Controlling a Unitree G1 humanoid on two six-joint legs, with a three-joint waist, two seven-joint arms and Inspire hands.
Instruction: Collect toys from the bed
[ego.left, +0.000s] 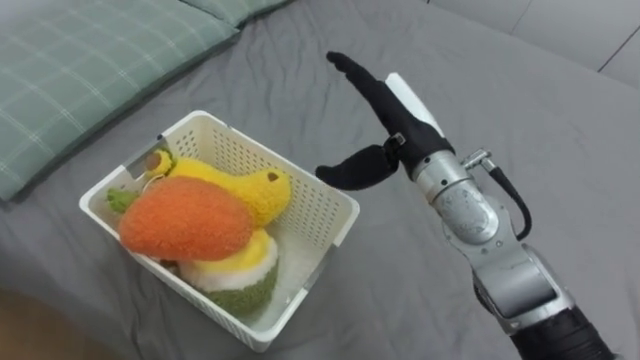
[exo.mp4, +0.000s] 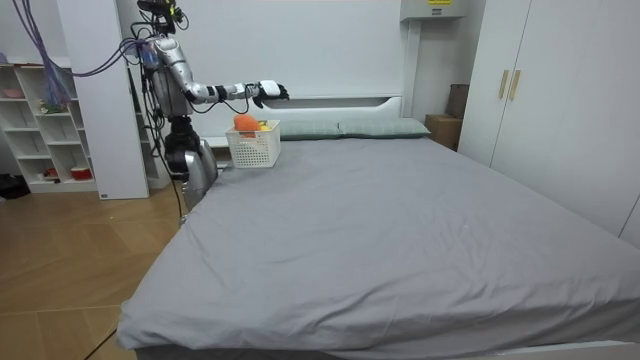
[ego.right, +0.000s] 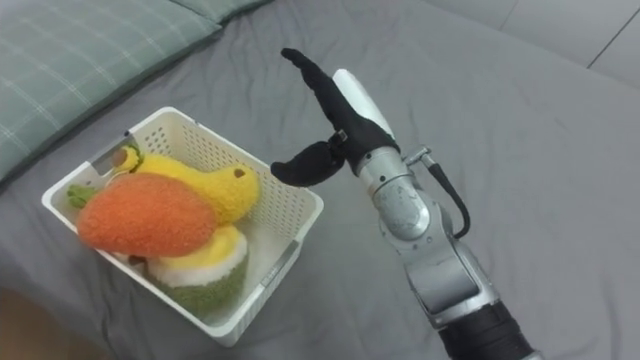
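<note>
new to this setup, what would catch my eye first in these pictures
A white basket sits on the grey bed, holding plush toys: an orange toy in front, a yellow toy behind it. Just to the basket's right, the right robot hand hangs open above the bed, holding nothing.

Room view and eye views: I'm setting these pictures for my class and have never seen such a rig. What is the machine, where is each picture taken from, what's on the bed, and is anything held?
The machine is a humanoid robot on two legs. The room view comes from a camera standing in the room and shows the robot beside the bed's head end. The two eye views come from its head, looking down. On the grey bed sits a white basket holding an orange toy, a yellow toy and a green-and-white toy, near a checked pillow. The right hand hovers open beside the basket, holding nothing.
</note>
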